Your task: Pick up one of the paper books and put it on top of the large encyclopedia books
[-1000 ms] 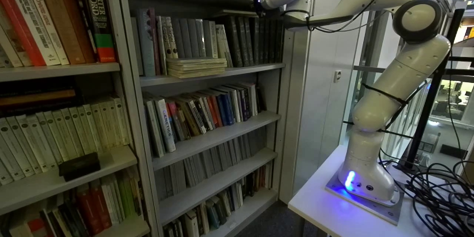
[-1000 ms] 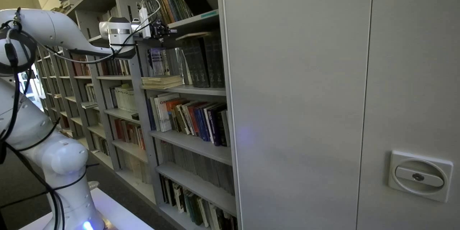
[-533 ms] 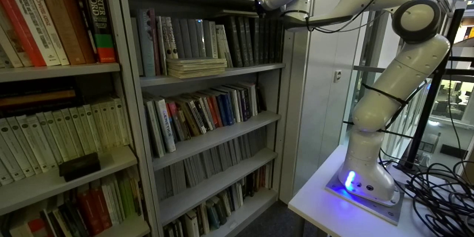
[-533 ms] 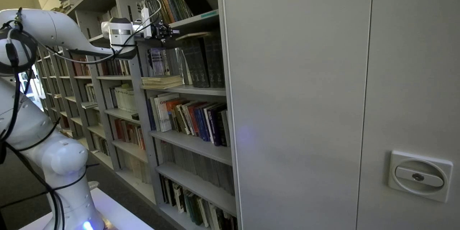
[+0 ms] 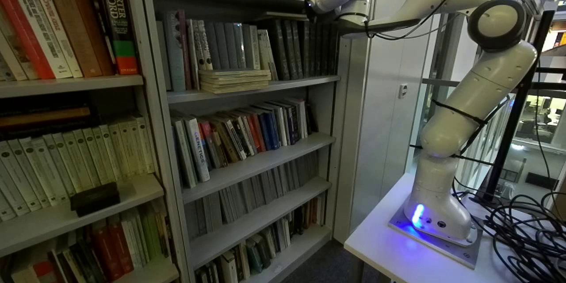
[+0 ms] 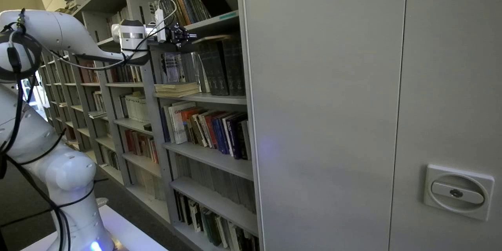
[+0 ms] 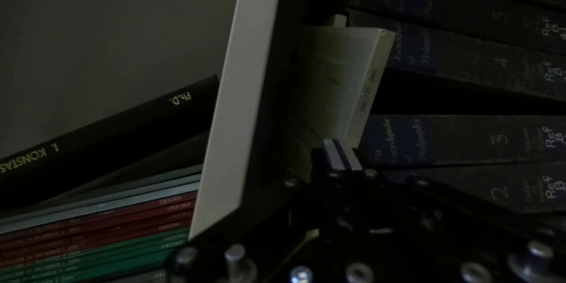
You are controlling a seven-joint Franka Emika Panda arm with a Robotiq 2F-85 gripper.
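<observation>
A robot arm (image 6: 131,40) holds level before a bookcase (image 5: 265,160), a pose suited to work just under its upper shelf (image 7: 238,97). At its end, the pale-tipped fingers (image 7: 334,154) are clenched together with nothing between them, a posture likelier meant to nudge than to lift. Just beyond their tips, a pale paper book (image 7: 338,90) lies on top of the large encyclopedia volumes (image 6: 211,68), its spine facing out; whether the fingers touch it cannot be told. Its near edge appears to jut past the tops below, which may be why a push inward is called for. The book seems carried from both sides of a dark gap between volume 3 (image 7: 460,140) and volume 4 (image 7: 460,58), bridging it where a narrower thing might drop. The shelf overhead limits headroom, a likely reason for laying the book flat. Farther from the fingers, at the front of the volumes' own shelf (image 5: 307,82), a stack of paper books (image 5: 234,80) also lies flat, perhaps because such thin covers stand poorly unsupported.
</observation>
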